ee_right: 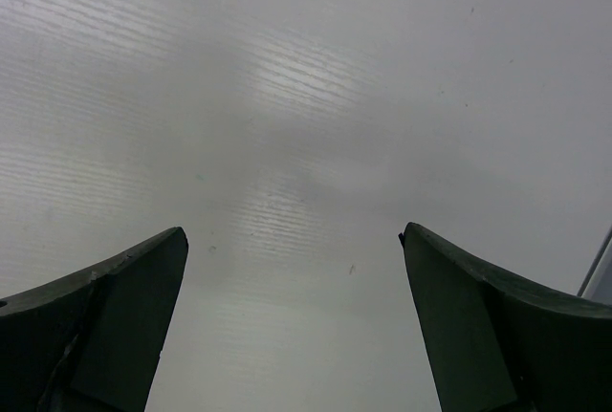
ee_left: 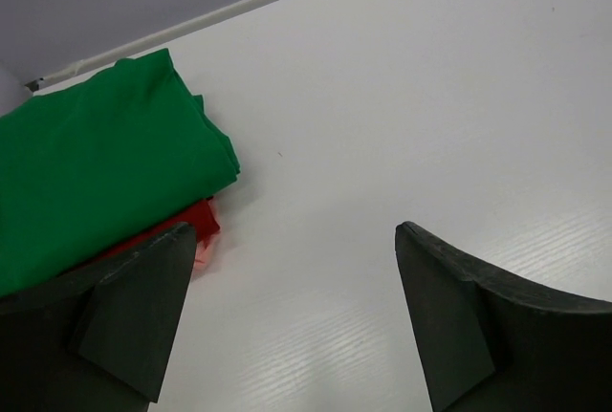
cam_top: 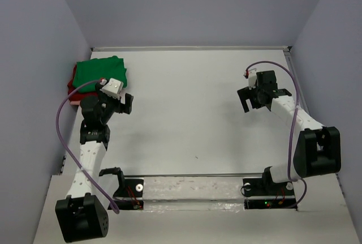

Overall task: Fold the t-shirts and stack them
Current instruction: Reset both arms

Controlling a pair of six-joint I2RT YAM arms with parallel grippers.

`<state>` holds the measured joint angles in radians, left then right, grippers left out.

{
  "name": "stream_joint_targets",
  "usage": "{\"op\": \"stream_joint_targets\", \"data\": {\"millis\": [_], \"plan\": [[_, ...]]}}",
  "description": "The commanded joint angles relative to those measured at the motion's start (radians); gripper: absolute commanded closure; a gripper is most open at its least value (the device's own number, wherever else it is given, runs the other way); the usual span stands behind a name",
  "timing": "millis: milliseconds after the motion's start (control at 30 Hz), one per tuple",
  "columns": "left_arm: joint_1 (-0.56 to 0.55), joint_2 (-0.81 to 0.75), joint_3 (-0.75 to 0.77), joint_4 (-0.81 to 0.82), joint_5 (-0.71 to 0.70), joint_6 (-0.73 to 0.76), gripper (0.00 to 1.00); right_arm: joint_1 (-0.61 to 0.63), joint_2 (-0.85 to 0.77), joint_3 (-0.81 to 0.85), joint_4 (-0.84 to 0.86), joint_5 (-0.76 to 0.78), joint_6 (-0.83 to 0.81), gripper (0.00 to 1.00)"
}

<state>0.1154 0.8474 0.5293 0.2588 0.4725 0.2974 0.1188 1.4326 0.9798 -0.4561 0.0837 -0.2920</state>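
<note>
A white worktop (cam_top: 186,119) fills a bare booth with pale lilac walls (cam_top: 34,57), a thin rail (cam_top: 189,47) along its far edge. My left hand (cam_top: 129,103) stands wide open and holds nothing; only bare surface shows between its fingers (ee_left: 134,316). The folded t-shirts lie stacked just ahead of that hand and to its left. The bright green t-shirt (ee_left: 86,183) is on top and the dark red t-shirt (ee_left: 196,216) peeks out beneath it. My right hand (cam_top: 263,99), well apart from the pile, is also spread wide and empty over the plain worktop. A paler sliver (ee_left: 203,251) under the red edge is too small to name. My left finger hides the pile's near side, but it does not touch the cloth.
</note>
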Motion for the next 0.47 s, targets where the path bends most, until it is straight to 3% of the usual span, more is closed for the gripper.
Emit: {"op": "stream_joint_targets", "data": {"millis": [0, 433], "plan": [[0.012, 0.015, 0.008, 0.051, 0.032, -0.023, 0.03, -0.002, -0.014, -0.007, 0.045, 0.001, -0.007, 0.0], [0.043, -0.041, -0.054, 0.074, 0.054, -0.006, 0.01, -0.024, -0.064, -0.023, 0.042, -0.073, -0.036, 0.0]]}}
